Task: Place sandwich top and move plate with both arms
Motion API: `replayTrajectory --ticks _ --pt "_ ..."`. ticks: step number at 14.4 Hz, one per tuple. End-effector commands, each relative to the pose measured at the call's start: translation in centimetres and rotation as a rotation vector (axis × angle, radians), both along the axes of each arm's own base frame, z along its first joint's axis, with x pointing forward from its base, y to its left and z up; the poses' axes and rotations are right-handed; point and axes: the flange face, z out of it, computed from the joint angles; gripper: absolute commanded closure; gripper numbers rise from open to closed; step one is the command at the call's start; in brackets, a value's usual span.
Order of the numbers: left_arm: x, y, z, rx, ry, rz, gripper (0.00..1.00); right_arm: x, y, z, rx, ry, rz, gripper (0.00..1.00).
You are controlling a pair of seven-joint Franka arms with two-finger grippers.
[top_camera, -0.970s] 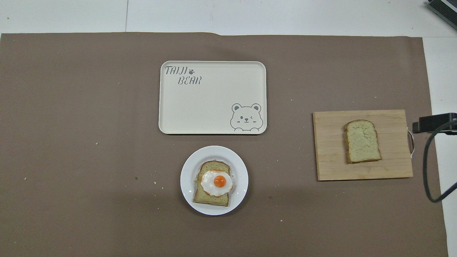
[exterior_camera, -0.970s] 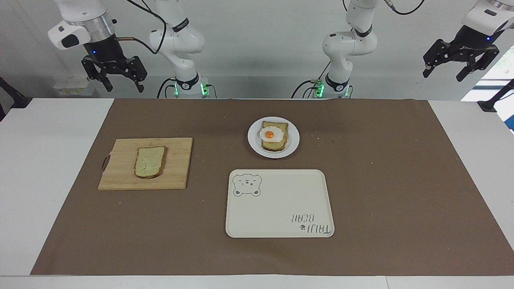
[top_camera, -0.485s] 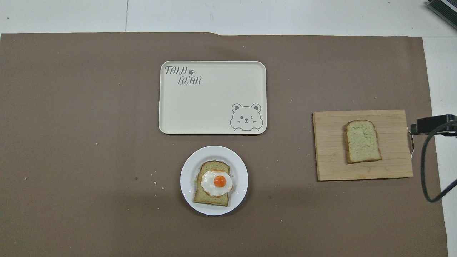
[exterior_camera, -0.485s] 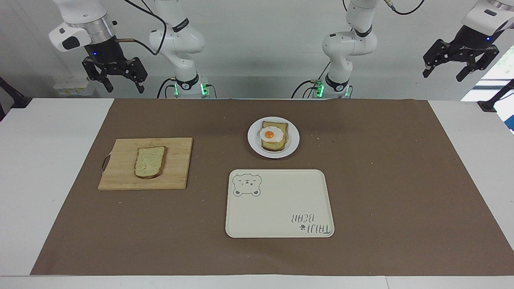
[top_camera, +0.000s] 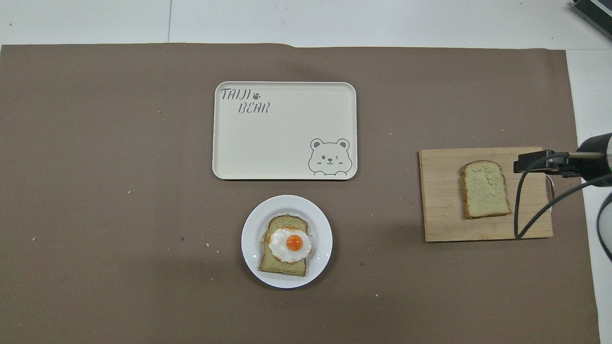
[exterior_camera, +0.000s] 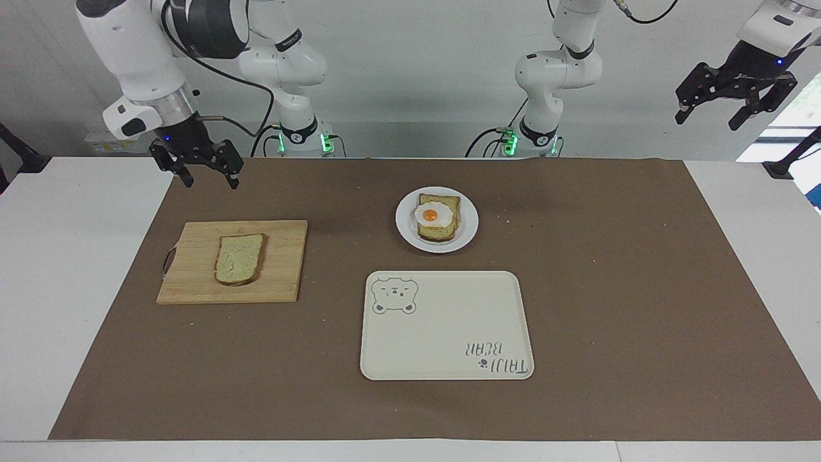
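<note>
Right gripper [exterior_camera: 205, 177] lowered, jaws spread, now above the board [exterior_camera: 192, 282]. Top [exterior_camera: 239, 258] flat mid-board, untouched; eggy toast [exterior_camera: 438, 224] on plate [exterior_camera: 405, 226]. Left gripper [exterior_camera: 713, 119] spread, waiting aloft.

Overhead view: right arm [top_camera: 590, 165] cut off at right edge, its gripper partly visible. Toast [top_camera: 283, 251] partly hidden under egg [top_camera: 290, 244]. Tray text [exterior_camera: 497, 358] upside down in facing view.

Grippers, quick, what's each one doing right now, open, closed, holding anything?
Right gripper: open, empty, in the air near the cutting board.
Left gripper: open, empty, raised past the left arm's end of the table, waiting.
</note>
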Motion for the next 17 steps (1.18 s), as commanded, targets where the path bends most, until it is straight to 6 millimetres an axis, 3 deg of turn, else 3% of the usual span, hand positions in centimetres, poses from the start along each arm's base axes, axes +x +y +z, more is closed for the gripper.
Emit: replayTrajectory --ticks 1,4,8,11,15,17 --pt "-0.6 0.1 -0.1 0.011 -0.002 0.004 0.00 1.5 -0.7 -3.3 0.028 -0.002 0.031 0.00" --pt "-0.7 0.1 -0.1 0.011 -0.002 0.004 0.00 3.3 -1.3 -7.7 0.020 -0.008 0.082 0.00" --pt "-0.7 0.1 -0.1 0.011 0.000 0.004 0.00 3.1 -2.4 -13.0 0.039 -0.029 0.077 0.00" --pt "-0.7 0.1 -0.1 0.011 0.000 0.004 0.00 3.1 -5.7 -17.5 0.045 -0.020 0.117 0.00" --pt "-0.6 0.1 -0.1 0.011 -0.002 0.004 0.00 2.1 -9.3 -20.9 0.116 -0.025 0.089 0.00" --pt "-0.6 0.1 -0.1 0.011 -0.002 0.004 0.00 1.5 -9.7 -22.0 0.137 -0.007 0.074 0.00"
